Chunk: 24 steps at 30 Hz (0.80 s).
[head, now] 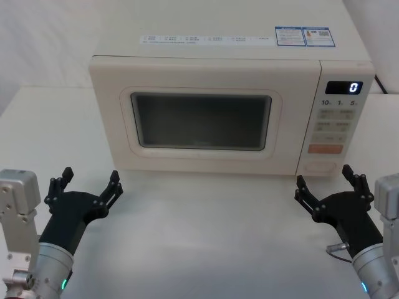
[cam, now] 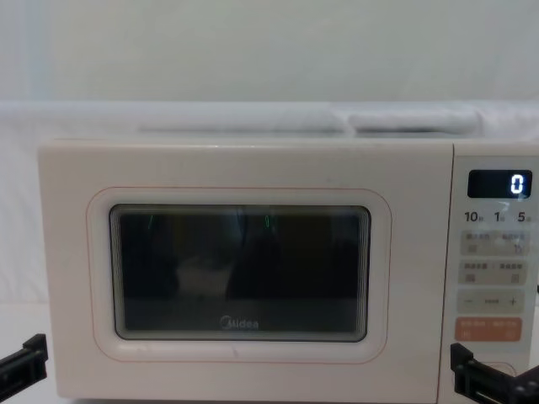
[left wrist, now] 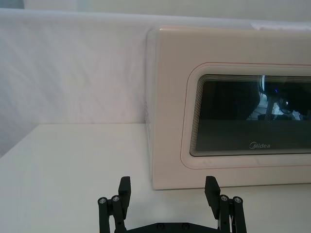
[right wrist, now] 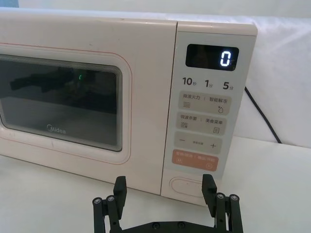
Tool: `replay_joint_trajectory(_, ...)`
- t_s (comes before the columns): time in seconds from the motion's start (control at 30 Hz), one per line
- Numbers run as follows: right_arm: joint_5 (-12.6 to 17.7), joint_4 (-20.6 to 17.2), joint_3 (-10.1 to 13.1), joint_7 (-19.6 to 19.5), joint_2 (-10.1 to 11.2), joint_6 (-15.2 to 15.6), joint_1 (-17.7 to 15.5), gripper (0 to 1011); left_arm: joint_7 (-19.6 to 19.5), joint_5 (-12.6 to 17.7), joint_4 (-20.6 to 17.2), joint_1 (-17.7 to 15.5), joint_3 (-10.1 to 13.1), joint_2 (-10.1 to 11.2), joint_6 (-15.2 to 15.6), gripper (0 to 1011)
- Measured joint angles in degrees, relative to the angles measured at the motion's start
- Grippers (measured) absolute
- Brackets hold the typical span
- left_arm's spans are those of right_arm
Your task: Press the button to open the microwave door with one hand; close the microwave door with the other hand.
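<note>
The cream microwave [head: 230, 68] stands at the back of the table, its display showing "0". Its door [head: 199, 118] with the dark window is closed flush; the door [cam: 240, 273] carries a Midea logo. The wide cream button [head: 319, 167] sits at the bottom of the keypad strip, below the orange key; the button [right wrist: 190, 185] also shows between my right fingers in the right wrist view. My right gripper [head: 327, 182] hovers open just in front of and below the button, apart from it. My left gripper [head: 88, 184] is open in front of the door's left corner.
A white table [head: 206, 224] spreads in front of the microwave. A black power cable [right wrist: 262, 114] runs behind the oven's right side. A small metal cable plug is attached to my right arm. White cloth covers the back wall.
</note>
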Motion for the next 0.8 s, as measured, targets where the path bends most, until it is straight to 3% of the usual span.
replay_joint_trajectory(0.6,0.0,0.0,0.0,0.0,0.0,0.0,0.0,1000,0.0,0.0,0.0,0.0,0.0,0.0,0.0,1001)
replay_joint_trajectory(0.8,0.0,0.0,0.0,0.0,0.0,0.0,0.0,890,0.0,0.0,0.0,0.0,0.0,0.0,0.0,1001)
